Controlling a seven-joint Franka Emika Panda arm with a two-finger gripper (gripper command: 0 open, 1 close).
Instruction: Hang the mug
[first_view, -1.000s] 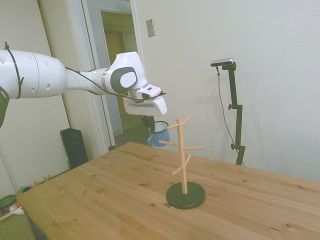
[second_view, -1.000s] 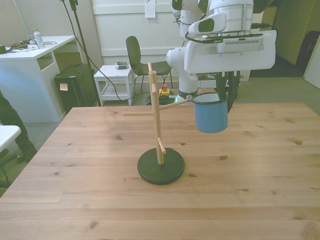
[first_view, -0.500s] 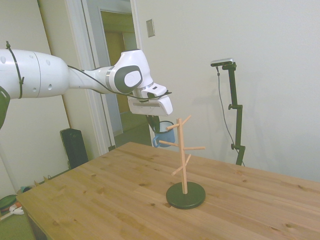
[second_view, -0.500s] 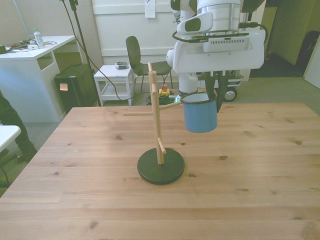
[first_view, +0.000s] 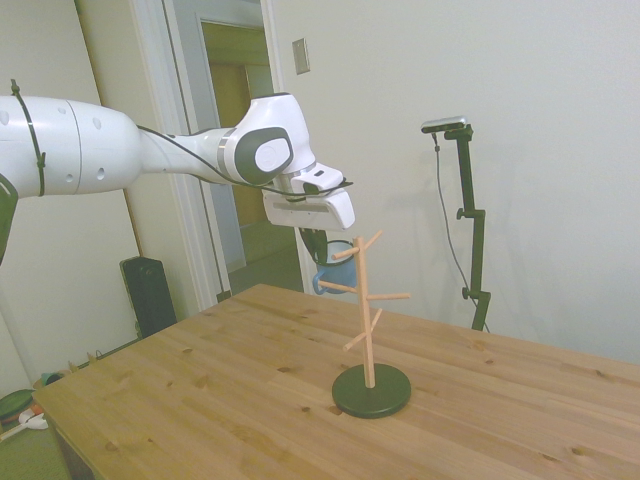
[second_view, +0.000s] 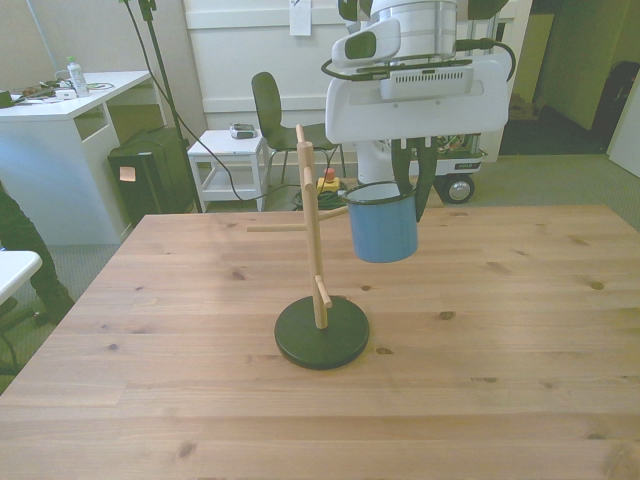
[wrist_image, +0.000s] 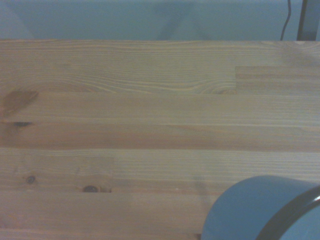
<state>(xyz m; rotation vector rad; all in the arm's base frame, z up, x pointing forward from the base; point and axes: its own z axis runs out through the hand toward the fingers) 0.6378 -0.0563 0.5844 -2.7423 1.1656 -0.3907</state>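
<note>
The blue mug hangs upright in the air, its rim pinched by my gripper, which is shut on it. It sits just to the front view's right of the wooden peg tree, level with the tree's upper pegs and very close to one peg tip. From the side view the mug is partly hidden behind the peg tree, under my gripper. A blurred part of the mug fills a corner of the wrist view above the table boards.
The peg tree stands on a dark round base near the middle of the wooden table. Behind the table are a chair, a white side table and a desk. A person's trouser leg shows at the front view's left edge.
My gripper has carried the mug sideways toward the peg tree, to the front view's left, closing most of the gap to the pegs. The tree has not moved.
</note>
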